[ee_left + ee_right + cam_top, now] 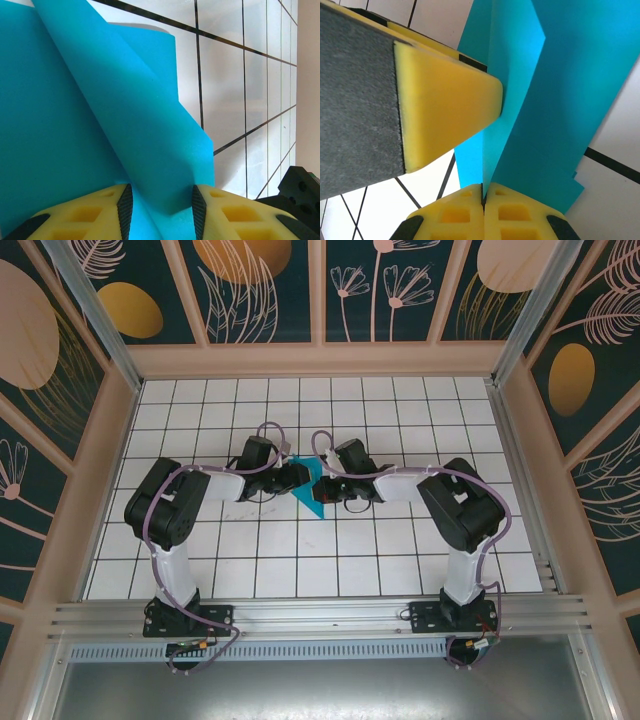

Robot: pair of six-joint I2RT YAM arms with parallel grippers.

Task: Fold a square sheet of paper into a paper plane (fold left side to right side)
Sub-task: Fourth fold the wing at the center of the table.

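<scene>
The cyan sheet of paper [312, 476] lies folded in layers at the middle of the tiled table, between my two grippers. My left gripper [297, 480] reaches in from the left. In its wrist view its yellow fingers stand apart [159, 196], and a raised flap of the paper [145, 130] runs up between the black pads [125, 205] without being pinched. My right gripper [331, 490] comes from the right. Its fingers are pressed together [483, 190] on a thin upright edge of the paper [550, 110]. A left finger [445, 100] touches the paper just above.
The table is white tiles with black grid lines [300, 560], boxed in by wooden-framed patterned walls [320, 355]. An aluminium rail [320, 615] carries both arm bases at the near edge. The right gripper's black body [300, 192] sits close beside the left fingers.
</scene>
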